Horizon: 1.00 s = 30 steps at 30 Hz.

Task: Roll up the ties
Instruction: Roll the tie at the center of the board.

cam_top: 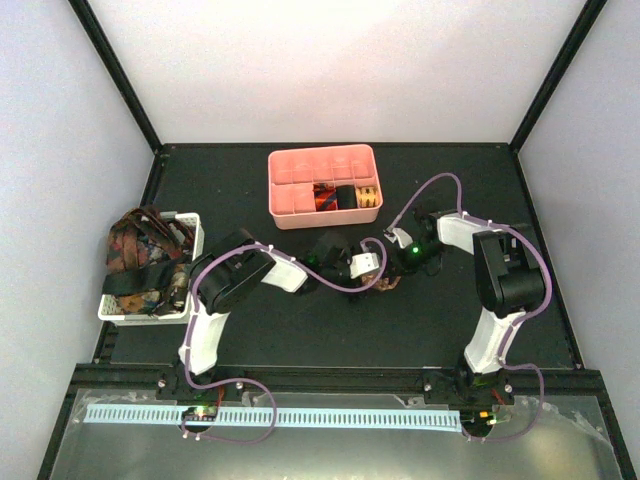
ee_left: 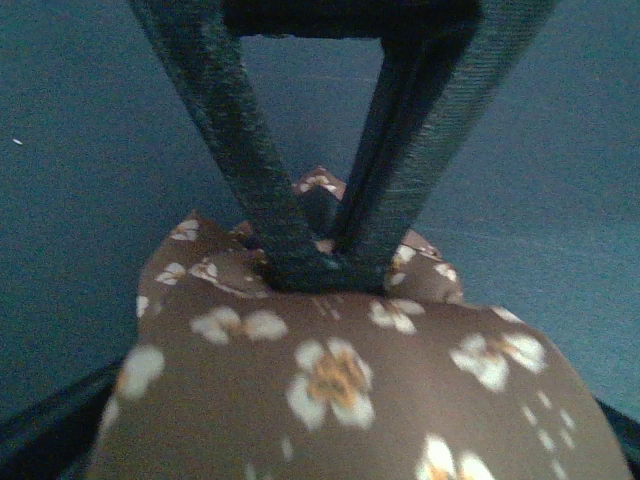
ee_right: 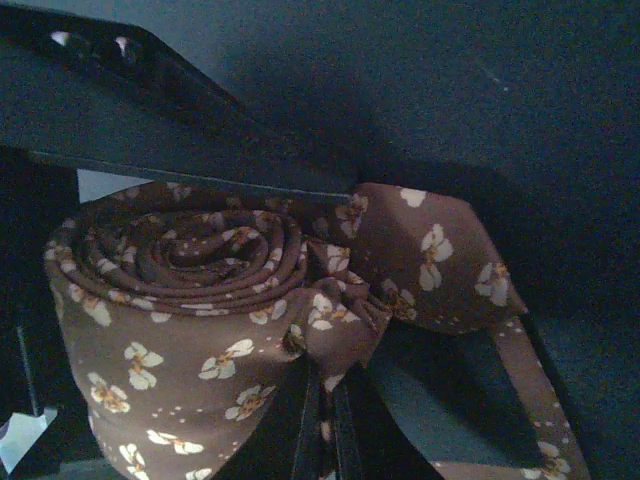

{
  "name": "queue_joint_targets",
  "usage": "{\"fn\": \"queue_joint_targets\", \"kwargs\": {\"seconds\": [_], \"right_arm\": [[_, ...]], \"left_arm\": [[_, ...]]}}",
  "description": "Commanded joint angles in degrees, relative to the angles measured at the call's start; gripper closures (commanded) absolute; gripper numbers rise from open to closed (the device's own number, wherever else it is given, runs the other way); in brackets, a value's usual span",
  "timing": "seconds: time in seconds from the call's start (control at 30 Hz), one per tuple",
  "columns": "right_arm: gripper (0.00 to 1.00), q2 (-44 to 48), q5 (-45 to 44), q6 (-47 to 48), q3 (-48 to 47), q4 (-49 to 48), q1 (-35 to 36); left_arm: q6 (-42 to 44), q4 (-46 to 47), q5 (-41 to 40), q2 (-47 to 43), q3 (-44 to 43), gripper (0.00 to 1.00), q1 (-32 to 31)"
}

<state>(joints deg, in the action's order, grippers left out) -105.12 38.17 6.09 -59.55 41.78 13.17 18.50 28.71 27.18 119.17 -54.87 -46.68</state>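
Right wrist, brown floral tie (ee_right: 190, 300), tightly coiled fabric spiral

From my remote seat I see a matte black table (cam_top: 300, 330) closed in by three plain white walls: the back wall (cam_top: 340, 70), the left wall (cam_top: 60, 150) and the right wall (cam_top: 590, 180). Black frame posts (cam_top: 115, 75) run down the two far corners to the table's rear edge. The light is even and soft with only faint shadows, and along the near edge a black rail (cam_top: 330, 377) fronts a glossy grey ledge (cam_top: 330, 455) that carries a long white slotted strip (cam_top: 330, 415).
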Motion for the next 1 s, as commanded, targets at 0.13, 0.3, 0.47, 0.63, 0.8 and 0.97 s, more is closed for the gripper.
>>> {"fn": "queue_joint_targets", "kwargs": {"seconds": [0.13,0.3,0.47,0.63,0.8,0.97], "right_arm": [[0.98,2.1,2.5,0.4,0.1,1.5,0.6],[0.98,3.0,4.1,0.7,0.1,1.8,0.6],[0.98,1.4,-0.1,0.5,0.6,1.3,0.6],[0.98,-1.4,-3.4,0.2,1.4,0.3,0.6],[0.98,-2.4,-4.5,0.1,0.0,0.1,0.8],[0.98,-3.5,-4.1,0.4,-0.9,0.1,1.4]], "left_arm": [[0.4,-4.5,-2.0,0.7,1.2,0.27,-0.3],[0.1,-4.3,-3.3,0.4,2.2,0.41,-0.1],[-0.7,-2.3,-2.5,-0.9,3.5,0.37,0.2],[-1.1,6.1,-0.9,-5.8,9.0,0.10,1.2],[0.3,7.6,1.8,-8.4,10.1,0.09,1.4],[0.2,10.3,2.3,-8.5,10.0,0.11,1.4]]}}
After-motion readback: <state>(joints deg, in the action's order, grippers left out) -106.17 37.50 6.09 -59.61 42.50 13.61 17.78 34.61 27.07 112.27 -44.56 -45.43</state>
